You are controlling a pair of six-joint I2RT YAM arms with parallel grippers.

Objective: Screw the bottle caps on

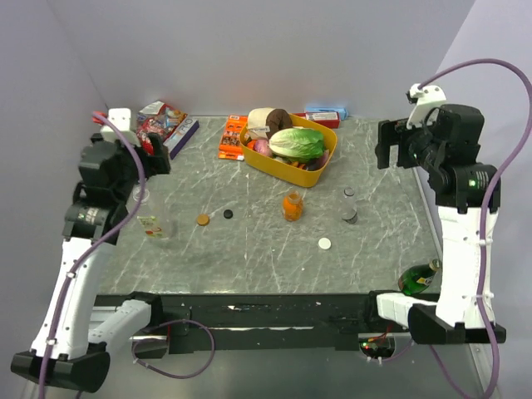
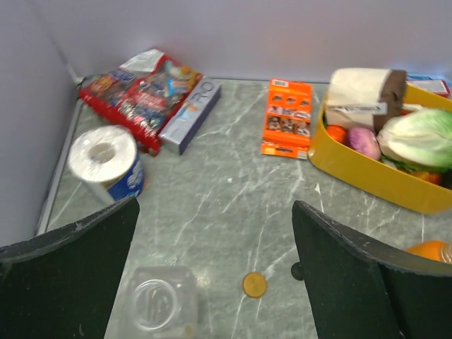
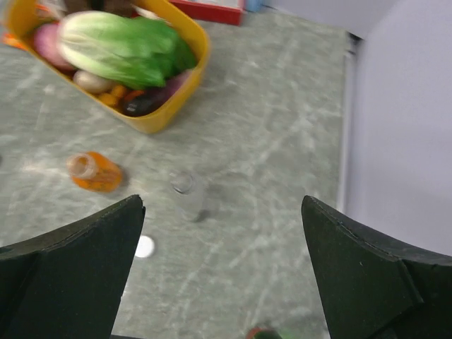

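L claw [image 2: 215, 212]: spread wide, empty.
R claw [image 3: 222, 205]: spread wide, empty.
Bottles: clear bottle [image 1: 152, 218] left, orange bottle [image 1: 292, 205] mid, grey bottle [image 1: 350, 204] right, all uncapped.
Caps: gold cap [image 1: 202, 220], black cap [image 1: 228, 214], white cap [image 1: 324, 243] loose on table [image 1: 249, 262].

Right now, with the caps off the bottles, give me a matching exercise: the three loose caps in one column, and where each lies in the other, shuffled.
Column one:
1. white cap
2. orange-gold cap
3. black cap

Column two:
A. the cap closest to the labelled clear bottle
B. between another cap and the orange drink bottle
C. the cap closest to the greyish bottle

Pairs: 1-C, 2-A, 3-B
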